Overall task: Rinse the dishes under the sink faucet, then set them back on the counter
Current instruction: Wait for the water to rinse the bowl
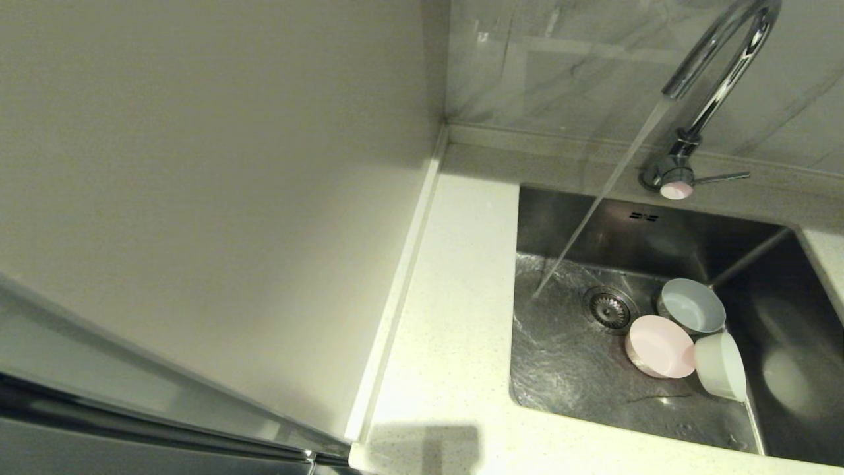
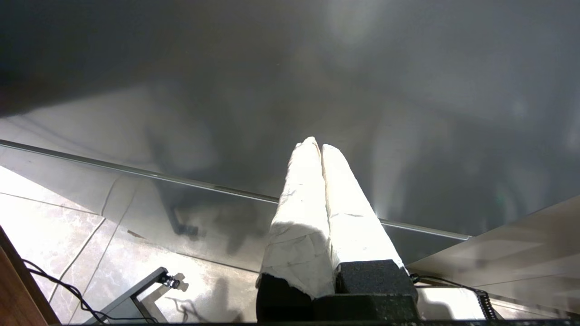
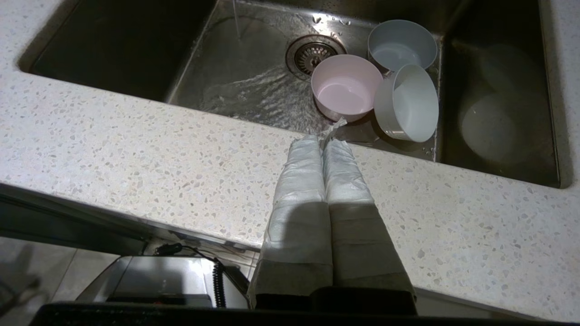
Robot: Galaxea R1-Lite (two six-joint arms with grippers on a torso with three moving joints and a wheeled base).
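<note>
Three small bowls lie in the steel sink (image 1: 580,218) beside the round drain (image 1: 608,308). The grey-blue bowl (image 1: 692,306) sits upright, the pink bowl (image 1: 659,346) is next to it, and the white bowl (image 1: 721,366) is tipped on its side. All three show again in the right wrist view: grey-blue bowl (image 3: 402,44), pink bowl (image 3: 346,87), white bowl (image 3: 410,103). Water streams from the chrome faucet (image 1: 712,86) onto the sink floor left of the drain. My right gripper (image 3: 322,141) is shut and empty above the counter (image 3: 136,149), short of the sink's near edge. My left gripper (image 2: 316,146) is shut, low beside a cabinet.
A beige wall panel (image 1: 198,165) stands left of the counter (image 1: 455,316). The faucet's side lever (image 1: 722,177) points right. The sink has a darker right wall. Cables and tiled floor (image 2: 54,226) lie below the left arm.
</note>
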